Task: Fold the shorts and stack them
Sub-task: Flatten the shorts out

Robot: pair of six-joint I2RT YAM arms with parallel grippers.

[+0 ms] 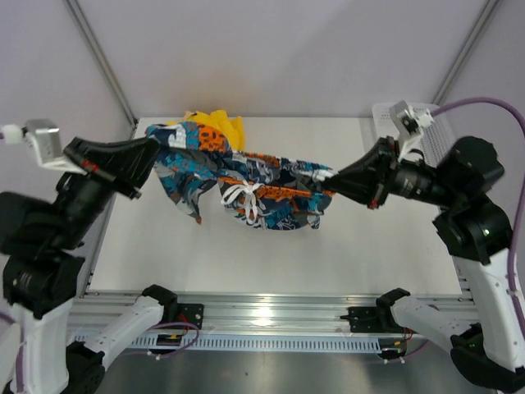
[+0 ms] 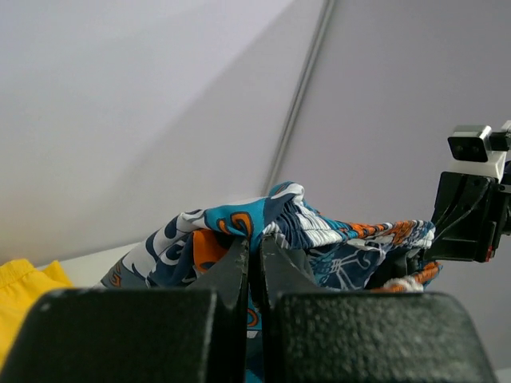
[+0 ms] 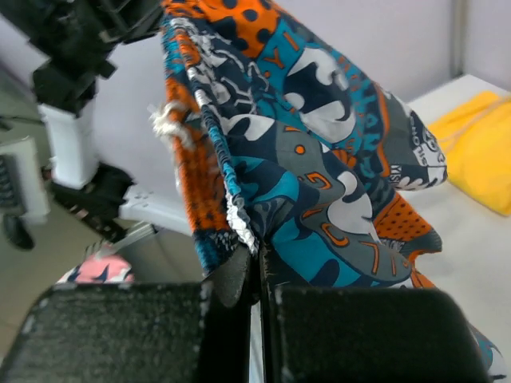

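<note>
Right now you have the printed shorts [image 1: 271, 193] strung between the left arm [image 1: 98, 168] and the right arm [image 1: 426, 180] in the upper middle of the top view, lifted off the counter [image 1: 369, 254]. The left jaws are clamped tight on one edge of the fabric at the upper left. The right jaws are pinched on the cloth near the waistband at centre right. Each wrist view shows them pressed together with cloth bunched between.

Held this way, the pair is pulled out sideways, which I judge is meant to spread it so you can lay it flat for folding. It is not flat, though: the middle sags and the left part hangs in a crumpled flap. The white drawstring [image 1: 246, 199] dangles from that sagging middle.

The yellow shorts [image 1: 220, 123] lie on the counter at top centre, partly hidden behind the printed pair and touched by neither arm, probably already folded and set aside. The white mesh basket [image 1: 435, 123] sits in the upper right corner.

Count:
- two pairs of shorts, one aloft and one lying
- one drawstring in sight
- one basket
- two arms, both gripping the same pair

The printed pair is not folded or stacked yet.
</note>
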